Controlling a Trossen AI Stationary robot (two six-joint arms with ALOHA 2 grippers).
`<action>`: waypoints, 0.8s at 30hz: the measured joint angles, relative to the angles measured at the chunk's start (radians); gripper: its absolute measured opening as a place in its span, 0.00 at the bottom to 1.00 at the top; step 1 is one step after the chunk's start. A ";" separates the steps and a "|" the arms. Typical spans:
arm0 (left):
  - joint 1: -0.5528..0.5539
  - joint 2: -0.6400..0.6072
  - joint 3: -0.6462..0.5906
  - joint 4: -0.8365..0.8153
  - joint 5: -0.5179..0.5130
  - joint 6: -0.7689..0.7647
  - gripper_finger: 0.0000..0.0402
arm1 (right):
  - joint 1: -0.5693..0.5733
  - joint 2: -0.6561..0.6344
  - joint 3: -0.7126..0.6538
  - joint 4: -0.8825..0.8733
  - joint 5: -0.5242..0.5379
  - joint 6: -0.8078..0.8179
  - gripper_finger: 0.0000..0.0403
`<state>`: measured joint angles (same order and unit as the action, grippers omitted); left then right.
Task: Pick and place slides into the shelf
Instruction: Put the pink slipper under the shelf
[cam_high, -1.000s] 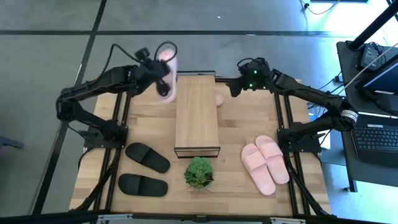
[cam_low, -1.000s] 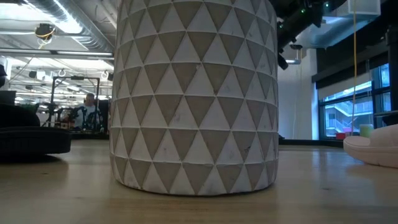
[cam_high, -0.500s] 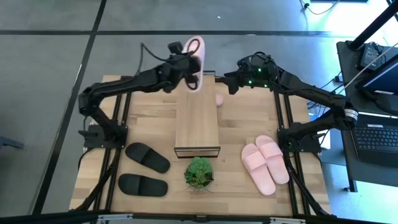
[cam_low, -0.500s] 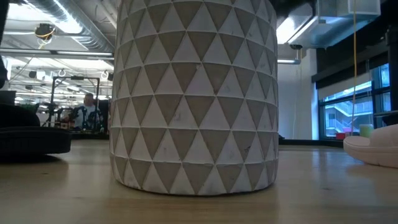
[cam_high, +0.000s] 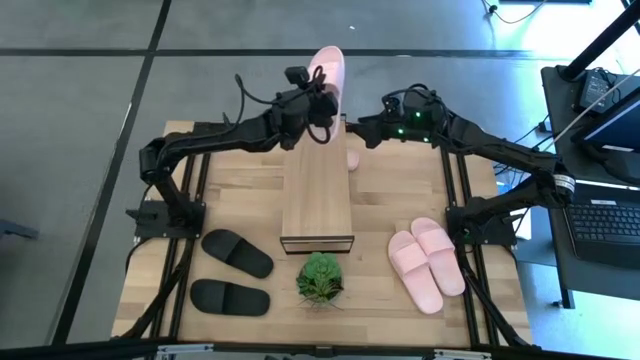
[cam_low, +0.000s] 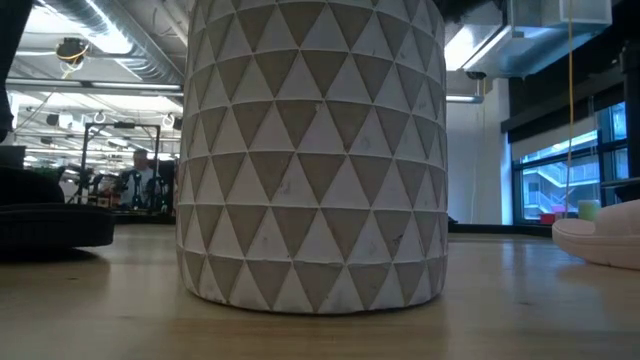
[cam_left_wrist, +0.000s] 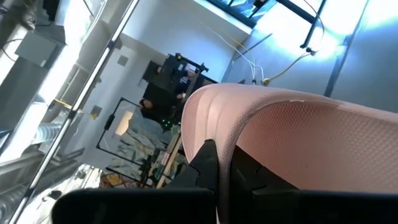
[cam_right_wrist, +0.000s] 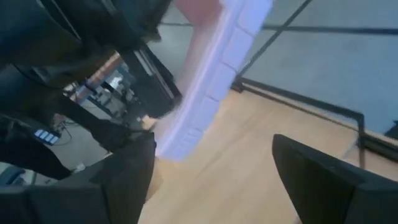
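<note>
My left gripper (cam_high: 316, 102) is shut on a pale pink slide (cam_high: 328, 68) held in the air over the far end of the light-wood shelf (cam_high: 317, 185). In the left wrist view the slide (cam_left_wrist: 298, 143) fills much of the right half. My right gripper (cam_high: 366, 130) hovers open just right of the shelf's far end, facing the slide's ribbed sole (cam_right_wrist: 214, 81), and touches nothing. Another pink slide (cam_high: 352, 160) peeks out beside the shelf. Two pink slides (cam_high: 426, 262) lie on the table at the right and two black slides (cam_high: 236, 252) (cam_high: 230, 297) at the left. My left gripper pinches the pink slide by its side edge (cam_left_wrist: 214, 124) between its two fingers, one dark finger (cam_left_wrist: 208, 169) showing against the smooth rim. The fingers come about level from the table's left. The slide is lifted clear and stands on edge, its length running out past the table's far edge.
A green plant (cam_high: 320, 278) in a triangle-patterned pot (cam_low: 310, 150) stands at the shelf's near end and blocks most of the low view. Dark frame rails (cam_high: 195, 200) run along both sides of the table. Bare wood lies between the shelf and the pink pair.
My left gripper has carried the pink slide toward the table's right, from left of the shelf to above its far end, and has rolled, so the slide now points out past the far edge. My right gripper has risen a little beside the shelf.
</note>
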<state>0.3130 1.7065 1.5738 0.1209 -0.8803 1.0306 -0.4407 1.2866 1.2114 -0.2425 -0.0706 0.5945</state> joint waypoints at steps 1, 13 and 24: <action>0.002 0.000 0.000 0.002 0.000 0.000 0.00 | 0.003 0.002 0.000 0.010 0.006 -0.002 0.80; 0.006 0.000 0.000 0.061 0.008 -0.005 0.00 | 0.068 0.049 0.000 0.133 0.095 0.004 0.80; 0.005 0.000 0.000 0.077 0.007 -0.006 0.00 | 0.080 0.129 0.000 0.180 0.094 0.029 0.77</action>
<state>0.3183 1.7065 1.5738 0.1978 -0.8734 1.0241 -0.3611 1.4158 1.2110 -0.0627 0.0231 0.6232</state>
